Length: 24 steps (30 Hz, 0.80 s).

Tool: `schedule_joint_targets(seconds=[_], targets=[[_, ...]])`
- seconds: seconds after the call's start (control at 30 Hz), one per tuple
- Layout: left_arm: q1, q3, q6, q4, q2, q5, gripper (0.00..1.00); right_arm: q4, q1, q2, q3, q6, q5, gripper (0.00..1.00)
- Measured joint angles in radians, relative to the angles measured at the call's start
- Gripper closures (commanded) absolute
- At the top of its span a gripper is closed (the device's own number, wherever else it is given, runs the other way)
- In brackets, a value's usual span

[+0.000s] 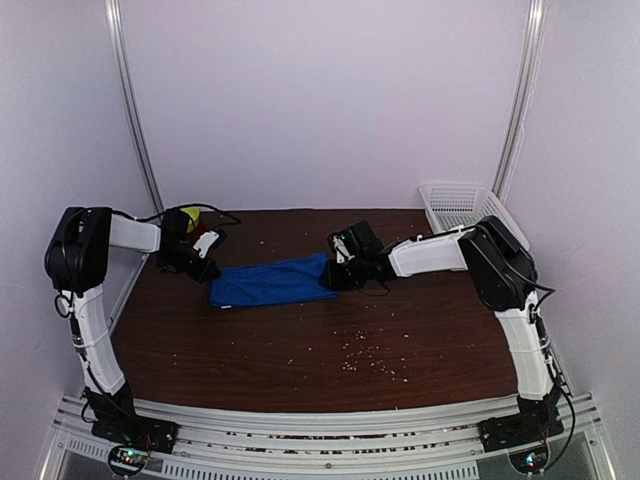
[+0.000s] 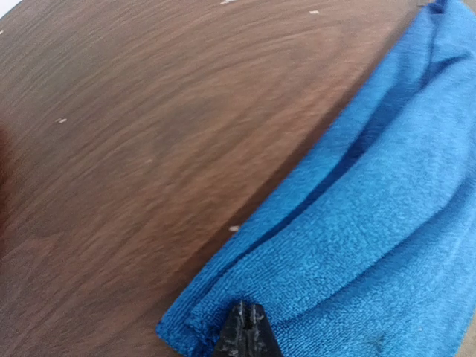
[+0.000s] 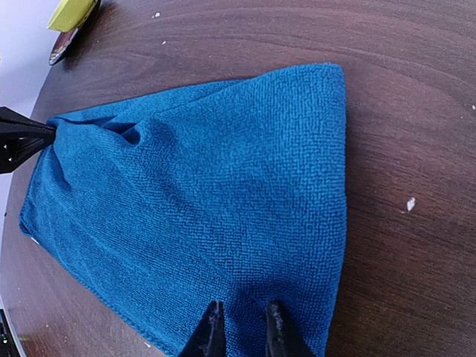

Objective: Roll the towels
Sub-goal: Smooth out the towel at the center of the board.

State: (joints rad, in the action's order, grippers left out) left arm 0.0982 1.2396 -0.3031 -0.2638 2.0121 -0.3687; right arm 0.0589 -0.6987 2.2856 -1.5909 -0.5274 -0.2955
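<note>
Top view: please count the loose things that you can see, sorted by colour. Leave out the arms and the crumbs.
Blue: 1, the towel
White: 1, the mesh basket
Yellow-green: 1, a small object at the back left, too small to name
Total: 3

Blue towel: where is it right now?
In the top view, the blue towel lies centre-left on the table, between the left gripper, pinching its left end, and the right gripper at its right end.
</note>
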Motion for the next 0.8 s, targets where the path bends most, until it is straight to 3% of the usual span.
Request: schedule_joint_targets(seconds=[0.3, 0.33, 0.47, 0.53, 0.6, 0.8], targets=[[0.013, -0.008, 0.045, 0.067, 0.001, 0.122, 1.0, -0.002, -0.008, -0.003, 0.006, 0.021, 0.059, 0.78], [0.013, -0.008, 0.044, 0.068, 0.001, 0.122, 0.97, 0.0, -0.009, -0.004, 0.006, 0.027, 0.056, 0.77], [0.013, -0.007, 0.039, 0.067, 0.001, 0.113, 0.62, 0.049, -0.02, -0.004, -0.034, 0.046, 0.039, 0.75], [0.011, -0.006, 0.034, 0.061, -0.002, 0.103, 0.54, 0.094, -0.02, -0.004, -0.085, 0.054, 0.04, 0.75], [0.01, -0.003, 0.024, 0.052, -0.006, 0.098, 0.49, 0.13, -0.02, -0.004, -0.154, 0.058, 0.045, 0.75], [0.005, 0.007, 0.011, 0.016, -0.042, 0.089, 0.49, 0.152, -0.017, 0.014, -0.35, 0.061, 0.055, 0.75]])
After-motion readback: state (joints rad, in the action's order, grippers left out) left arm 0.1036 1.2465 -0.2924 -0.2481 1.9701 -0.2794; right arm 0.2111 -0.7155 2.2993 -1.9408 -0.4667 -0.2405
